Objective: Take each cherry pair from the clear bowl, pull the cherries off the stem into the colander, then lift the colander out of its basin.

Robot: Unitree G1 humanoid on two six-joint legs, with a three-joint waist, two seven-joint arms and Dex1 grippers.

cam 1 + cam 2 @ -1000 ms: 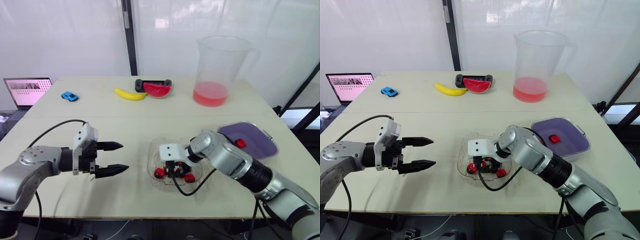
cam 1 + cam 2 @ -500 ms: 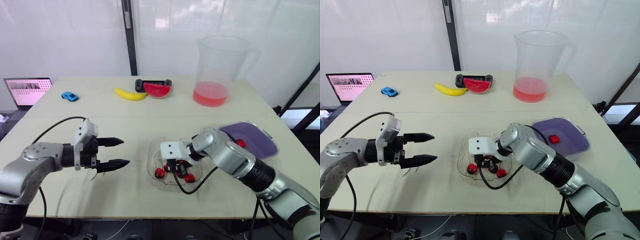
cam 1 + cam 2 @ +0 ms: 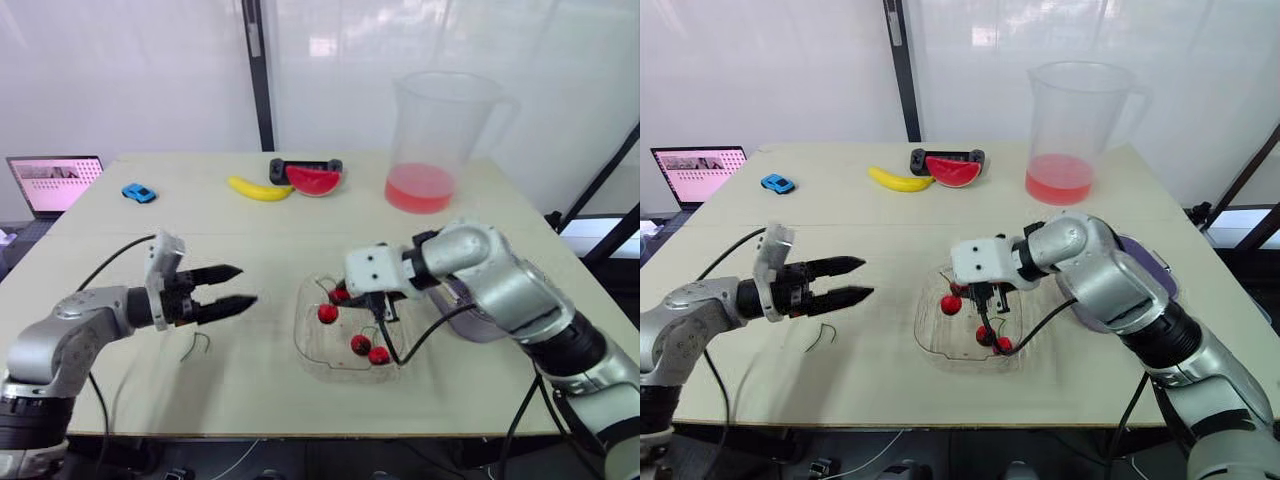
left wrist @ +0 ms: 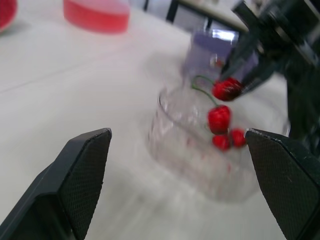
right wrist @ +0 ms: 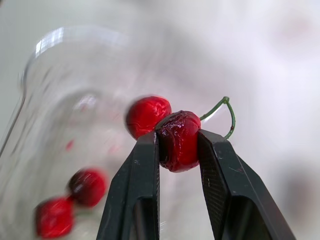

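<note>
My right gripper (image 3: 343, 296) is shut on one dark red cherry (image 5: 177, 140) of a cherry pair, held just above the clear bowl (image 3: 306, 345). The pair's second cherry (image 3: 327, 313) hangs beside it on the curved green stem (image 5: 226, 111). Two more cherries (image 3: 369, 349) lie in the bowl. My left gripper (image 3: 247, 285) hovers open a short way left of the bowl, fingers pointing at it. The purple colander (image 4: 205, 52) sits beyond the bowl with a red cherry inside, largely hidden behind my right arm.
A bare green stem (image 3: 195, 345) lies on the table under my left gripper. Along the far side stand a big pitcher of red liquid (image 3: 435, 140), a watermelon slice (image 3: 314, 180), a banana (image 3: 260, 188), a blue toy car (image 3: 139, 192) and a laptop (image 3: 55, 182).
My right gripper has risen out of the bowl with a cherry pair. My left gripper's fingers have drawn closer together, and a loose stem now lies on the table below it.
</note>
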